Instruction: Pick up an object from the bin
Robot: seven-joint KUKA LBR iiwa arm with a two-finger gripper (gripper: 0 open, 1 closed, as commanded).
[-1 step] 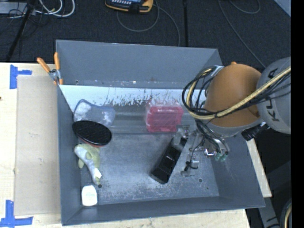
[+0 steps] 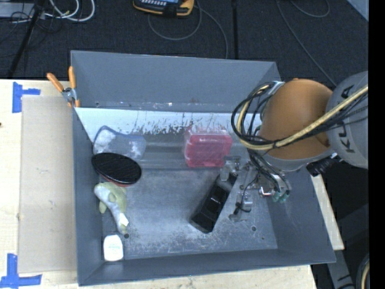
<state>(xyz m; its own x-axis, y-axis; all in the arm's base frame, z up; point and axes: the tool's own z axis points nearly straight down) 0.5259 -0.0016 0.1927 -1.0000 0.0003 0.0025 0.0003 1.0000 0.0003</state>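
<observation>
Black oblong block [image 2: 209,208] just beside claw [image 2: 240,200], claw's grip unclear, "KU" lettering on arm [image 2: 355,116]

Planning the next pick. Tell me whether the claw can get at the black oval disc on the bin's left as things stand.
Probably yes. The black oval disc lies uncovered, and bare bin floor separates it from the claw, which is beside the black bar. The left wall stands close, though.

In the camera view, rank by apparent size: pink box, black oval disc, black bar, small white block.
Largest: pink box and black oval disc, which look about alike.
Then: black bar.
Smallest: small white block.
</observation>
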